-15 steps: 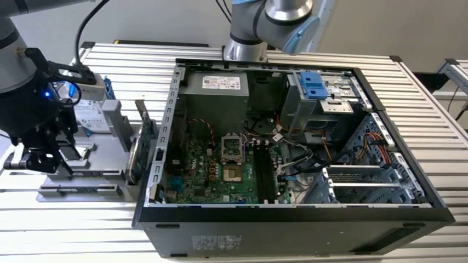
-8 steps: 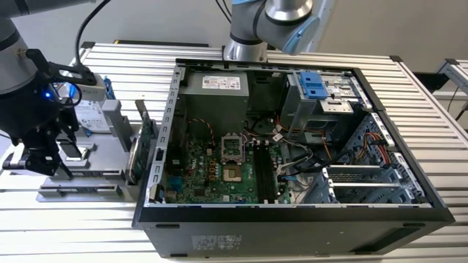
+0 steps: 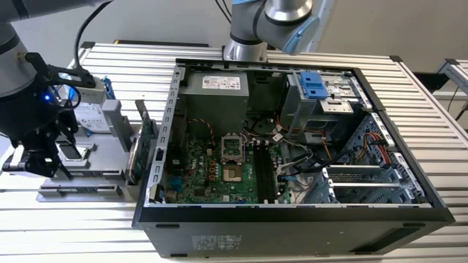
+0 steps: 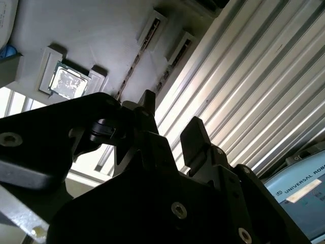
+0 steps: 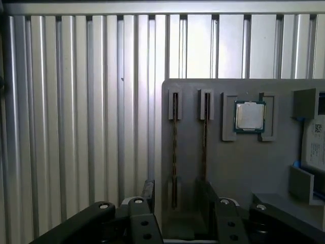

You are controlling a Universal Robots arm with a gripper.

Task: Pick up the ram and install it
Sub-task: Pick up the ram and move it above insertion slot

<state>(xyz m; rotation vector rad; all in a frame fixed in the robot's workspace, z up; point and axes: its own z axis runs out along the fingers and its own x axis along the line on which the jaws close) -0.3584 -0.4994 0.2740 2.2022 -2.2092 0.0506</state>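
Observation:
Two ram sticks stand on edge in narrow slots of a grey holder [image 5: 244,168]. One ram stick [image 5: 175,147] runs toward the gap between my fingers. The other ram stick [image 5: 204,137] lies beside it, nearer the processor chip [image 5: 249,116]. My gripper [image 5: 176,195] is open and holds nothing; its two black fingertips hang in the air above the holder. They do not touch the sticks. The second wrist view shows the gripper [image 4: 171,119] above the same slots [image 4: 144,38]. In the exterior view the gripper [image 3: 43,164] hangs over the holder at the exterior view's left.
An open computer case [image 3: 292,213] lies in the middle, with its motherboard [image 3: 212,175] and black memory slots [image 3: 263,170] exposed. Between holder and case a green expansion card [image 3: 146,137] stands on edge. A hard drive [image 3: 91,118] sits on the holder. The ribbed metal table [image 5: 76,101] surrounds everything.

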